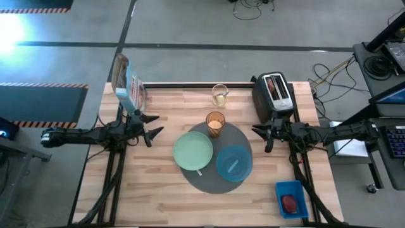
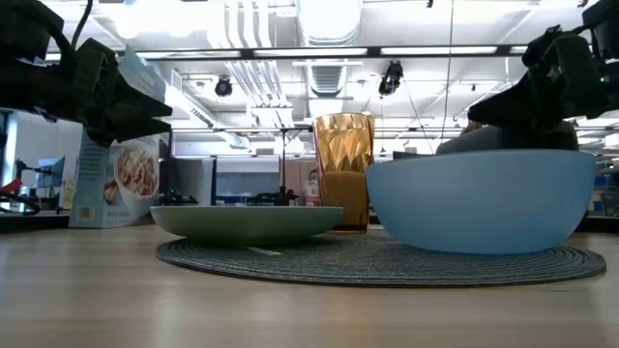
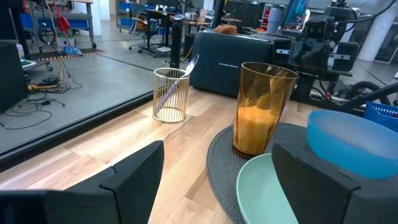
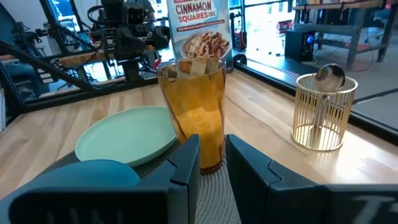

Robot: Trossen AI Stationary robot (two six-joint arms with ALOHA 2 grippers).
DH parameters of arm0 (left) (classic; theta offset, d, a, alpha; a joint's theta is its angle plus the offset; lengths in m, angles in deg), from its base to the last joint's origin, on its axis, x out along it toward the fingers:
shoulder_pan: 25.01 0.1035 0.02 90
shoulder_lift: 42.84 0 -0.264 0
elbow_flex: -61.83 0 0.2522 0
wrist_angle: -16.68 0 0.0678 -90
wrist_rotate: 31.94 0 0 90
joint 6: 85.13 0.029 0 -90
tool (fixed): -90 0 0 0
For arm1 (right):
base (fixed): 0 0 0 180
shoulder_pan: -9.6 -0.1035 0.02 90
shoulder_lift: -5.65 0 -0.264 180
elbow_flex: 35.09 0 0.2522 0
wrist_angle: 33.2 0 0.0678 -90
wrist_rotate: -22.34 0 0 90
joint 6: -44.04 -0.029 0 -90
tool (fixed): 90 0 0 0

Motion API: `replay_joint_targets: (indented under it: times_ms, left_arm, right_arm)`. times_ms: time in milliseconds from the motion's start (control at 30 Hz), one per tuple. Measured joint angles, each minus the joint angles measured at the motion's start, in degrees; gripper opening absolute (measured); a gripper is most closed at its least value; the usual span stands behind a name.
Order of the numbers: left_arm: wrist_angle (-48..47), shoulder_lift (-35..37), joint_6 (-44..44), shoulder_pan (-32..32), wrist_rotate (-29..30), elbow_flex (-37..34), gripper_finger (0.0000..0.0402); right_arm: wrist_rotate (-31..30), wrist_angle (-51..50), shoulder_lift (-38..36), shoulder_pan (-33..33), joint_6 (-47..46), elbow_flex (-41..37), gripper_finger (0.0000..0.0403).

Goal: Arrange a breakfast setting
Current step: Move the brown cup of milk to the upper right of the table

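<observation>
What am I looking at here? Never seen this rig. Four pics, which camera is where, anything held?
Two robot arms at a wooden table. Views: overhead, table level, and one camera on each wrist. The left gripper is open; the right gripper is nearly closed. Both hold nothing. On the round mat sit a green plate, a blue bowl and an amber glass. Around it: cereal box, toaster, wire cup with a spoon, blue tray.

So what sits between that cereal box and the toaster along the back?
From above, only the wire cutlery holder stands between the cereal box and toaster; otherwise bare wood.
</observation>
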Motion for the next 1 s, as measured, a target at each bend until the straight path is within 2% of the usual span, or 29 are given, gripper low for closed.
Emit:
replay_joint_targets:
  times_ms: [100,267,467,600,800,1000]
  left_arm:
    - [0.04,0.0,0.0,0.0,0.0,0.0,0.0282]
    - [0.21,0.0,0.0,0.01,0.0,0.0,0.0282]
    - [0.19,-0.01,0.0,0.0,0.0,0.0,0.0282]
    - [0.17,0.0,0.0,0.0,0.0,0.0,0.0282]
    - [0.13,-0.01,0.0,0.0,0.0,0.0,0.0282]
    - [0.11,-0.01,0.0,0.0,0.0,0.0,0.0282]
  right_arm:
    - [0.16,-0.05,0.0,-0.02,-0.4,0.0,0.0068]
    - [0.06,0.45,-0.04,-0.02,-6.93,0.04,0.0068]
    - [-0.14,1.6,0.1,0.04,-8.07,0.04,0.0068]
    - [-1.28,4.28,0.22,0.07,-10.39,0.04,0.0068]
    - [-7.38,12.04,0.26,0.34,-10.83,0.04,0.0068]
    - [-6.98,16.21,0.26,0.35,-13.36,0.05,0.0068]
